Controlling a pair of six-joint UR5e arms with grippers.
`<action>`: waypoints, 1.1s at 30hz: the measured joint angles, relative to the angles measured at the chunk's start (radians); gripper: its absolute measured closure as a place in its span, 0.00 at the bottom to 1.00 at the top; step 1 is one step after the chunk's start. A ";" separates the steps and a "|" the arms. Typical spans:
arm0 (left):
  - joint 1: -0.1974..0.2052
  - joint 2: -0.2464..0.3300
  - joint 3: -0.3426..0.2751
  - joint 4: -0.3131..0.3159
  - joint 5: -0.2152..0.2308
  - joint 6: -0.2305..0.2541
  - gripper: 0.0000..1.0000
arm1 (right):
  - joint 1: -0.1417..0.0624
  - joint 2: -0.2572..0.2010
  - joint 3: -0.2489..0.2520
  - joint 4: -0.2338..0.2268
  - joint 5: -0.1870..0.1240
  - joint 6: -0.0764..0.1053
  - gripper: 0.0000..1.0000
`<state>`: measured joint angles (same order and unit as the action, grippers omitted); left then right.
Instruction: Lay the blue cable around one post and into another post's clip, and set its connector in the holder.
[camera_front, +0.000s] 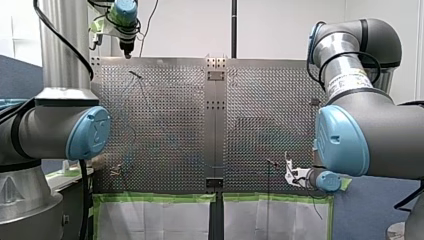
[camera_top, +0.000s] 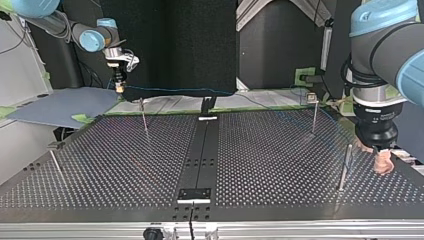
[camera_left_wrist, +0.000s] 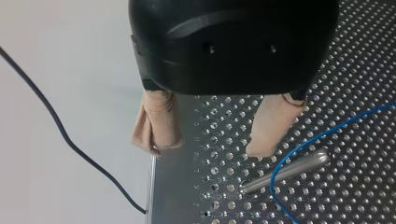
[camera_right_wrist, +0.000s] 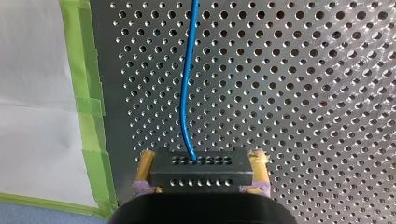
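Right tool (camera_right_wrist: 201, 161) is gripping the black perforated connector block (camera_right_wrist: 201, 176) w/ thin blue cable (camera_right_wrist: 186, 93) attached. Left tool (camera_left_wrist: 206, 148) is hanging open, empty, by the slim steel post (camera_left_wrist: 285, 171) the cable's curving round. Clipping & seating seemingly left to do.

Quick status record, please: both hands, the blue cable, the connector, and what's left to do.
left hand: open, holding nothing, just beside a metal post
right hand: shut on the connector
connector: black block, held off the perforated table, not yet in any holder
blue cable: leaves the connector, runs across the table, curves around the metal post by the left hand
remaining: seat the connector; the clip step cannot be judged from these views
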<state>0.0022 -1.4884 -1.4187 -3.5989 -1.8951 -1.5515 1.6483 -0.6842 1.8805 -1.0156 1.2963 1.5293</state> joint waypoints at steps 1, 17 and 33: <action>0.000 0.000 0.000 0.000 -0.001 0.007 0.00 | 0.000 0.000 0.000 0.000 0.000 0.000 0.72; -0.008 0.000 0.000 0.000 -0.002 0.088 0.00 | 0.000 -0.001 0.000 0.002 0.000 -0.001 0.72; -0.012 0.000 0.000 0.000 -0.003 0.088 0.00 | 0.000 -0.001 0.000 0.005 0.000 -0.004 0.72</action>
<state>-0.0095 -1.4884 -1.4186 -3.5989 -1.8980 -1.4633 1.6483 -0.6851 1.8806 -1.0110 1.2964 1.5251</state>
